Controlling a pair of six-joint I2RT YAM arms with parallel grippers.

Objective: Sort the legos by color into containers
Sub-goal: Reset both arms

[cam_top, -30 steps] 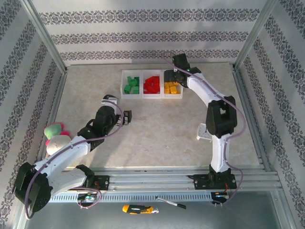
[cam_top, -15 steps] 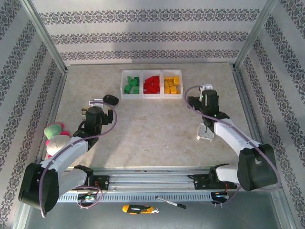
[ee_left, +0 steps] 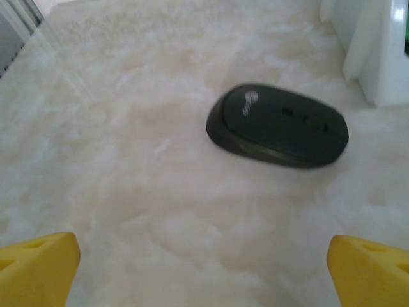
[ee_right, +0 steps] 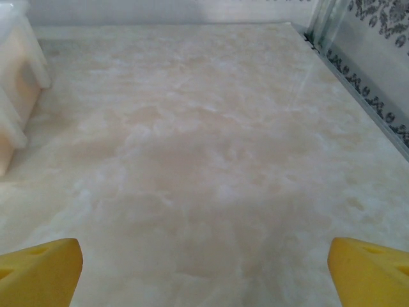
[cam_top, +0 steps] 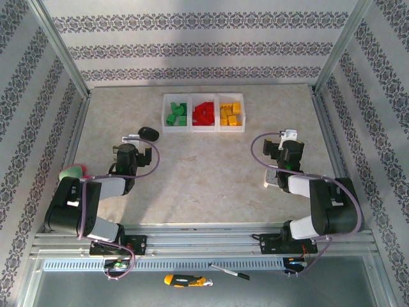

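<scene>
Legos (cam_top: pixel 203 114) sit sorted in the white three-compartment tray (cam_top: pixel 204 130) at far centre of worktop (cam_top: pixel 211 169): green left, red middle, yellow right. Left gripper (ee_left: pixel 203 265) gapes wide, empty, facing black mouse (ee_left: pixel 278 126). Right gripper (ee_right: pixel 204 262) likewise wide, holding nothing.

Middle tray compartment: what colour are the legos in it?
Red legos; they show best in the top external view.

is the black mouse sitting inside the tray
No, the mouse lies on the table, outside the tray by its near left corner.
</scene>
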